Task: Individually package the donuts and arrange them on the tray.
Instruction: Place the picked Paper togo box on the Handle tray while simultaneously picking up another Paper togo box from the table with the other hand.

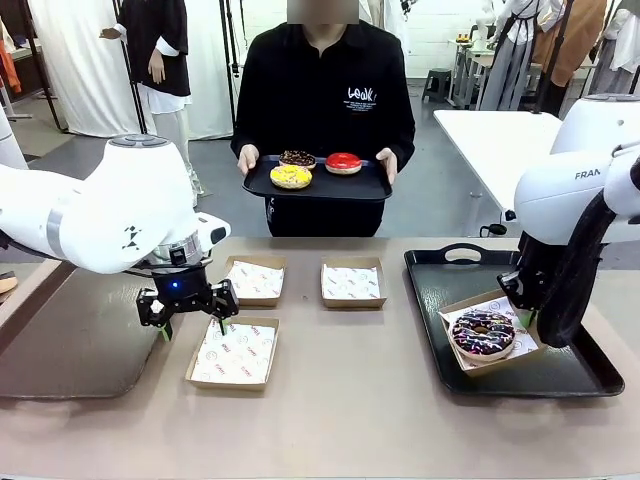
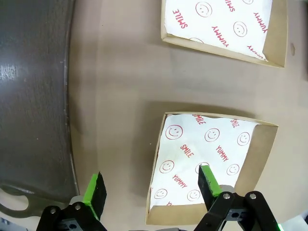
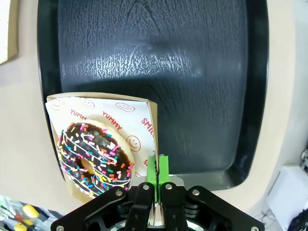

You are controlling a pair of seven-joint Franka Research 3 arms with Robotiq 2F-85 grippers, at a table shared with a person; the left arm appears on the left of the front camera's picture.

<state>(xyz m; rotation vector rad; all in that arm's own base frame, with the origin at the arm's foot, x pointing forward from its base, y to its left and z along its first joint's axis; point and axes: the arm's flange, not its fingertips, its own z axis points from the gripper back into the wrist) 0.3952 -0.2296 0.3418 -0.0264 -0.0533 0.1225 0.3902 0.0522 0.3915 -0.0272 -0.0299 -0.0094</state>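
A person at the far side holds a black tray [image 1: 365, 187] carrying a yellow sprinkled donut [image 1: 291, 176], a dark chocolate donut [image 1: 297, 158] and a red donut [image 1: 343, 162]. A chocolate donut with coloured sprinkles [image 1: 483, 333] [image 3: 94, 159] lies in a paper-lined box [image 1: 520, 350] [image 3: 139, 113] on the black tray [image 1: 440, 330] [image 3: 159, 48] at the right. My right gripper [image 1: 522, 312] [image 3: 158, 168] is shut on that box's rim. My left gripper [image 1: 188, 318] [image 2: 151, 190] hangs open over the left edge of an empty box [image 1: 233, 352] [image 2: 211, 154].
Two more empty lined boxes [image 1: 253, 280] [image 1: 352, 283] sit mid-table; one of them [image 2: 226, 24] lies beyond the near box in the left wrist view. A dark tray [image 1: 70, 340] [image 2: 33, 96] lies at the table's left. Bare tabletop runs along the front edge.
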